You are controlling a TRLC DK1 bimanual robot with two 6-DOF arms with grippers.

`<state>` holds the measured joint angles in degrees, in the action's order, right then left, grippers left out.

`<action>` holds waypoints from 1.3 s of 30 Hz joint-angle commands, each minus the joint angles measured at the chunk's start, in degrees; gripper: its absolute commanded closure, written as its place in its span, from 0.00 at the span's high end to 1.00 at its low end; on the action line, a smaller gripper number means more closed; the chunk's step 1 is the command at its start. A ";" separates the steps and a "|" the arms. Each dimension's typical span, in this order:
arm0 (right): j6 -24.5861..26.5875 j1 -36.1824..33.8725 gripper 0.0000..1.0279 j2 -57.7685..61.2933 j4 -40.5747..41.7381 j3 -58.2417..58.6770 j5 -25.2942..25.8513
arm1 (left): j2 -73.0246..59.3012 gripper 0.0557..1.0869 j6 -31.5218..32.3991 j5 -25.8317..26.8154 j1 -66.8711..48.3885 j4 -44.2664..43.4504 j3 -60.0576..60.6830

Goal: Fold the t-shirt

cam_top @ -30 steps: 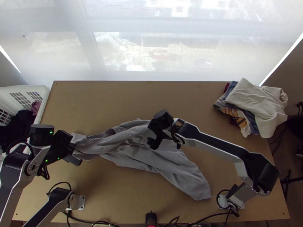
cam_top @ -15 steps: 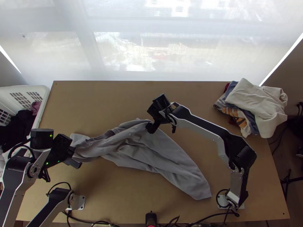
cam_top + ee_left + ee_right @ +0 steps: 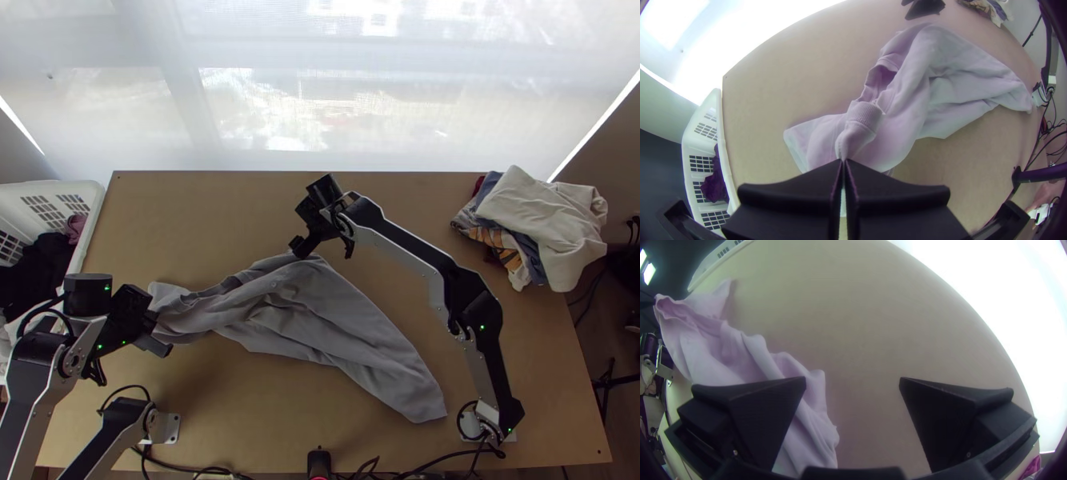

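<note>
Across the table [image 3: 204,220] I've got the grey t-shirt [image 3: 360,344] lying in a loose, bunched diagonal, from near the left arm to a broad flap towards the near right. Beyond it, a pile of clothes [image 3: 552,220] sits at the far right and a white basket [image 3: 94,212] at the left edge.

What's just changed is my right gripper [image 3: 853,380]: it has swung away from over the shirt's middle to its far edge, fingers wide and empty, one above cloth, the other over bare wood. The shirt has barely shifted, so I count no fold made; I judge I'm lining up a grab on that edge.

My left gripper [image 3: 844,161] is closed on a pinch of shirt beside the ribbed band [image 3: 864,116]. Pulling now could tighten the bunching; I'd want a second hold first, then spread.
</note>
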<state>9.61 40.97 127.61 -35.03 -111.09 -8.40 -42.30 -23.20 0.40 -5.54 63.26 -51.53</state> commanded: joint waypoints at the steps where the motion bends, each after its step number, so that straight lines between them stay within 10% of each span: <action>1: -0.90 0.87 0.95 5.45 -3.73 -5.63 -0.56 | -0.06 0.03 0.09 0.04 0.00 -0.42 -0.06; 29: -0.38 6.23 0.92 -0.43 -7.16 5.88 -3.11 | -0.41 0.03 -1.23 0.12 0.36 -2.97 1.08; 32: -0.11 6.14 0.76 0.27 -7.16 5.79 -3.46 | -0.41 0.03 -1.32 0.30 0.36 -3.24 1.43; 36: 0.59 5.08 0.09 0.36 -6.72 4.92 -7.06 | -0.32 0.03 -1.76 0.30 0.97 -3.94 1.52; 39: 0.68 4.38 0.03 -1.40 -6.72 3.33 -7.68 | -0.41 0.03 -2.29 0.30 2.20 -5.26 1.43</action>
<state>9.67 46.44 127.61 -42.11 -106.17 -13.80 -42.68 -24.73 0.67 -4.73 59.75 -50.19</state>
